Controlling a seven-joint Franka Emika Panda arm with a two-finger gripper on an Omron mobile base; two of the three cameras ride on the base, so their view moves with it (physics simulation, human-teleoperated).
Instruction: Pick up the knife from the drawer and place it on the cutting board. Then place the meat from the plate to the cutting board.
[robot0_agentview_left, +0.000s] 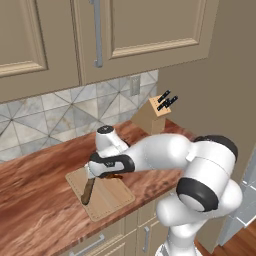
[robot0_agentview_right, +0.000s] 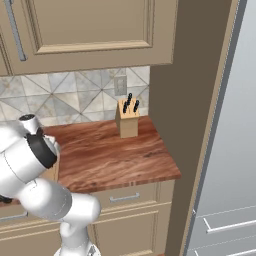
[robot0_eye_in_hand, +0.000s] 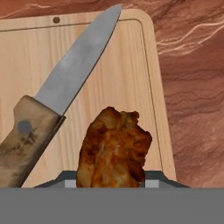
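With the fingers (robot0_eye_in_hand: 109, 183) clamped on the lumpy, glistening red-brown meat (robot0_eye_in_hand: 113, 146) just above the smooth pale wooden cutting board (robot0_eye_in_hand: 127, 70), I judge I should lower it flat beside the wooden-handled knife (robot0_eye_in_hand: 52, 109), whose matte steel blade lies diagonally there, its tip over the board's thin rim.

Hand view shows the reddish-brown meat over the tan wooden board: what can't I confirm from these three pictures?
- Grip: the reddish-brown meat hides the finger tips in the hand view, so contact is unclear.
- Meat touching the tan wooden cutting board: undecidable.
- Wooden-handled knife: handle cut off at the hand view's left edge.
- Left base view: the white arm covers the gripper.
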